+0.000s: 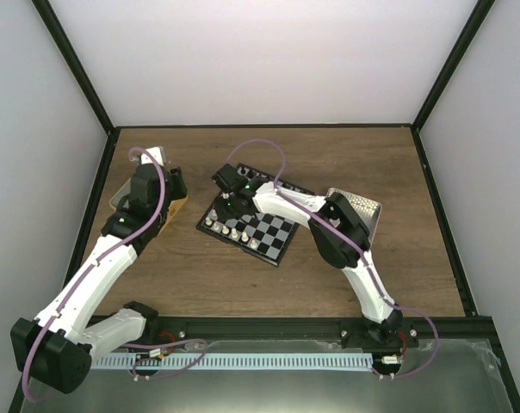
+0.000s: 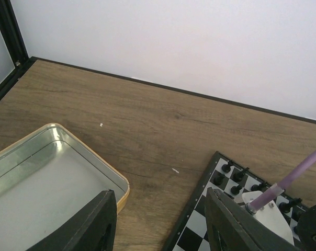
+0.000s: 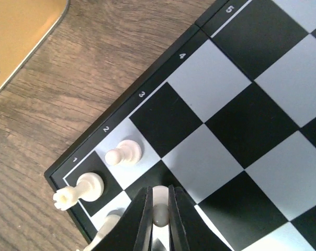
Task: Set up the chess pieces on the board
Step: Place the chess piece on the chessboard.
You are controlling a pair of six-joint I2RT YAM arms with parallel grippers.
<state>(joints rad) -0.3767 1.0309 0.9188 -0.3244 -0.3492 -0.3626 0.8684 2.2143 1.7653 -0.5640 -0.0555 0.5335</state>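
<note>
The board [image 1: 275, 237] lies mid-table, with white chess pieces [image 1: 228, 230] along its near-left edge and black ones [image 2: 234, 175] along the far edge. My right gripper [image 3: 159, 210] is shut on a white pawn [image 3: 159, 215] over a dark square in row 2. That square is beside a standing white pawn [image 3: 124, 153] and a white rook [image 3: 82, 189]. I cannot tell if the held pawn touches the board. My left gripper [image 2: 160, 222] hangs open and empty over bare wood between the tin and the board's left corner.
A yellow-sided metal tin [image 2: 98, 166] lies left of the board, under my left arm [image 1: 114, 249]. A pale tray [image 1: 363, 205] sits behind my right arm's elbow. Black frame posts and white walls bound the table. My right arm's cable [image 2: 294, 175] crosses the board.
</note>
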